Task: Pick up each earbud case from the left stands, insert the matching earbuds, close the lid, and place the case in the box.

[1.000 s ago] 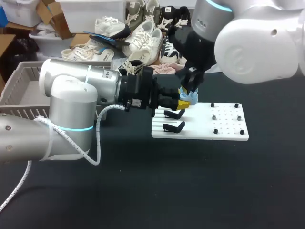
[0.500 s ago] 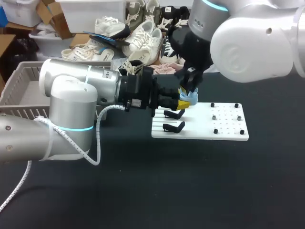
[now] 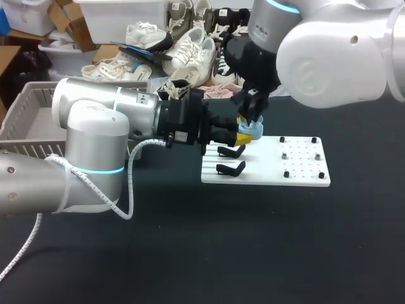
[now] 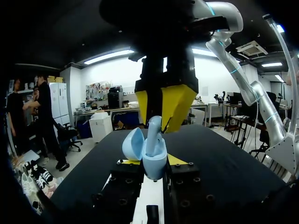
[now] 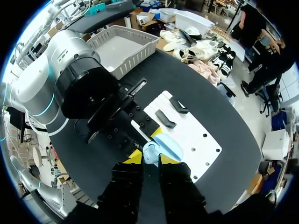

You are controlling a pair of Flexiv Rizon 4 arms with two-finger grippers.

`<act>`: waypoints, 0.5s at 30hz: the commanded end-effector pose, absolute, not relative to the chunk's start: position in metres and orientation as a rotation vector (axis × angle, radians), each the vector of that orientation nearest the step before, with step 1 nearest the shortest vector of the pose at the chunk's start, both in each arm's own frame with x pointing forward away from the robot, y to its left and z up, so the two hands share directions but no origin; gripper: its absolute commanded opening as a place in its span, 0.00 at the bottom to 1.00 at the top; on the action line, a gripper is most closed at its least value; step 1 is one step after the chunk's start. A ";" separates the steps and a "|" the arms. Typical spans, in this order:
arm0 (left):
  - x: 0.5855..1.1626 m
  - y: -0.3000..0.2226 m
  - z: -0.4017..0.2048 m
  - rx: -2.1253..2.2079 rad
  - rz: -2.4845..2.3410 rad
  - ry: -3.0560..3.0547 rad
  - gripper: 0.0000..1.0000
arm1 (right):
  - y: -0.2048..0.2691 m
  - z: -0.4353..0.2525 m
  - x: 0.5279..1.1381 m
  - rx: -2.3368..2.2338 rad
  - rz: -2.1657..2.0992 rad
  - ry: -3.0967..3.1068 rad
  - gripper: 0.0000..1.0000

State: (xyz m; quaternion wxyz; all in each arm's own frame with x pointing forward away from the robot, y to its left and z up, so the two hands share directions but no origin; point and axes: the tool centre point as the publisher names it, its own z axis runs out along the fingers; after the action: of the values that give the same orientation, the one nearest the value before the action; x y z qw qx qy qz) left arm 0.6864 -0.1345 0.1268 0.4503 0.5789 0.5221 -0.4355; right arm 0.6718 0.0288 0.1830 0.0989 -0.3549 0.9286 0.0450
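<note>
**Change, last second.** My right arm's upper housing has edged slightly toward the table's left edge. Its right gripper has stayed over the same spot. My left arm and what it holds have not shifted.

**Item 1, earbud case.** Pale blue, with its lid swung open. It is clamped from both sides in my left gripper and held just above the far left corner of the white board.

**Item 2, earbud.** Pale blue and standing stem-down in the case. My right gripper's yellow tips appear pinched on its upper end.

**Reading.** I judge the insertion to be under way and in a fine seating adjustment. The lid is not yet shut and the case is not yet boxed.

**Item 3, stands.** Two black stands and carry nothing. Both sit on the board's left part, just beside the held case.

**Item 4, pegs.** Small dark pegs on the board's right part.

**Item 5, basket.** Grey, at the table's far left corner, well apart from the case and with my left arm lying between them.

**Surface.** A dark table, with the board toward its far edge, right of the middle.
</note>
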 end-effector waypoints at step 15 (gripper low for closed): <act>0.688 -0.134 0.127 1.434 -1.080 1.289 0.00 | 0.032 0.177 0.672 -1.058 0.126 2.759 0.00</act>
State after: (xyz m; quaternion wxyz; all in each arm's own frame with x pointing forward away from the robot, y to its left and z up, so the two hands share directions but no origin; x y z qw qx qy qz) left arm 0.6863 -0.1343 0.1264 0.4501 0.5789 0.5221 -0.4355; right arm 0.6708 0.0305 0.1774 0.0941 -0.3561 0.9287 0.0424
